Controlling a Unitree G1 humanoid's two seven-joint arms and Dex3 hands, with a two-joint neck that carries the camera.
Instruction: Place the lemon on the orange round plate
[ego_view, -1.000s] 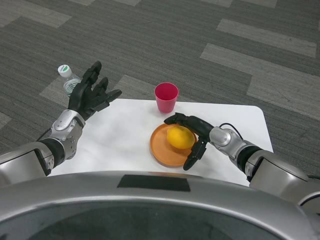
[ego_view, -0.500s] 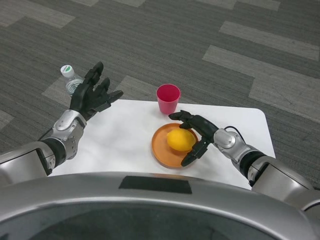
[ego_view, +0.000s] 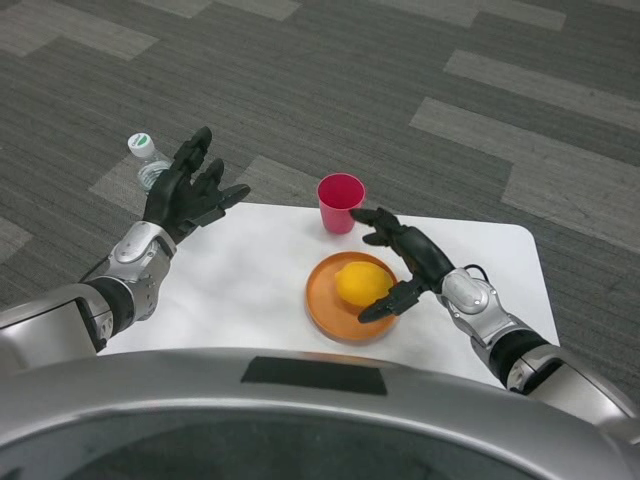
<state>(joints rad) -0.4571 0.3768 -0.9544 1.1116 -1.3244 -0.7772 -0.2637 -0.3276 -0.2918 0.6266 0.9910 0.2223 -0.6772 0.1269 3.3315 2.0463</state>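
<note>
Right hand (ego_view: 408, 262) lifting clear of the lemon (ego_view: 363, 283), fingers spread and grasping nothing, where a second earlier curled closely around the fruit; now arching just beside and above it, apart from its skin. Lemon resting on the orange round plate (ego_view: 325, 305), near centre, so placement judged complete and only withdrawal remaining. Left hand (ego_view: 187, 192) hanging raised over the desk (ego_view: 250, 285) corner at far left, released and splayed. Lemon: ovoid, matte yellow, faintly dimpled rind. Plate: shallow, smooth, glossy disc with a low rim. Pink cup (ego_view: 340, 203): tapered, smooth plastic, standing upright behind the plate. Clear bottle (ego_view: 148, 160) with white cap showing behind the left hand. Desk: flat, white, matte.
</note>
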